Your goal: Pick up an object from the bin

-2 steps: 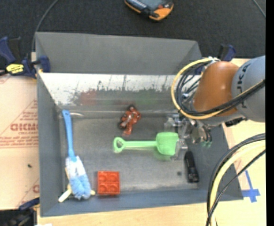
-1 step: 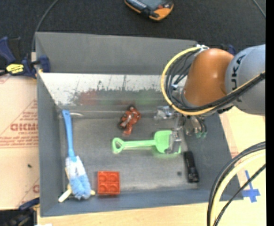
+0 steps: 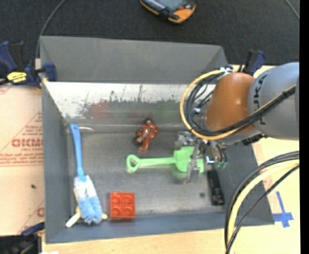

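Observation:
A green toy shovel (image 3: 154, 162) lies across the middle of the bin floor, its looped handle to the left and its blade to the right. My gripper (image 3: 196, 156) is down at the blade end, partly covering it. A small red-brown toy figure (image 3: 146, 133) lies just behind the shovel near the back wall. A black oblong thing (image 3: 214, 187) lies on the floor just right of and in front of the gripper.
A blue-handled brush (image 3: 83, 180) with a blue and white head lies along the left wall. A red building brick (image 3: 122, 205) sits at the front, right of the brush head. The arm with its orange cover and cables hangs over the bin's right side.

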You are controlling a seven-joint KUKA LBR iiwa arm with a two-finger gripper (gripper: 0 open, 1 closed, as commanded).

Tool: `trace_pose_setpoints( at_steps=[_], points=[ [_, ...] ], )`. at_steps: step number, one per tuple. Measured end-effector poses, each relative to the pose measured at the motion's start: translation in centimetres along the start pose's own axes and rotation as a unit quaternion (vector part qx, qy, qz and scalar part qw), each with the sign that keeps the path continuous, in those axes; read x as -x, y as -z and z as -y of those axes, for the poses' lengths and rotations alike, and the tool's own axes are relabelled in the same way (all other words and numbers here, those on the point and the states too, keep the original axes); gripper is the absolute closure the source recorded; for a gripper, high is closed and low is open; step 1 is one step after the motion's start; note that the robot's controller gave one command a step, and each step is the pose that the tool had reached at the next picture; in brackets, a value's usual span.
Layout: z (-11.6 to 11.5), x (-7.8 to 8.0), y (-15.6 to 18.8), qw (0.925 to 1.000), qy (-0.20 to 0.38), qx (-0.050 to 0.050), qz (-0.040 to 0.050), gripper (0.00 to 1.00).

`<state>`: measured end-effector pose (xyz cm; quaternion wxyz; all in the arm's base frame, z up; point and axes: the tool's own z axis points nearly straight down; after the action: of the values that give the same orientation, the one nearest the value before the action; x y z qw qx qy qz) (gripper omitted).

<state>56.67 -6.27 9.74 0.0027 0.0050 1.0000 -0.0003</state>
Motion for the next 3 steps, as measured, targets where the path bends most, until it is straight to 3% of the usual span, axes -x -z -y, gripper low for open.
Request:
trace_pose_setpoints(
  at_steps=[1,2,3],
  points=[
    [-3.1,1.3,-2.7,1.0000,0.000,-0.002,0.0086,0.00],
    [0.7,1.5,-2.6,1.0000,-0.003,-0.003,0.0072,1.00],
    [0.7,1.5,-2.6,1.0000,-0.002,-0.003,0.0071,1.00]
  ],
)
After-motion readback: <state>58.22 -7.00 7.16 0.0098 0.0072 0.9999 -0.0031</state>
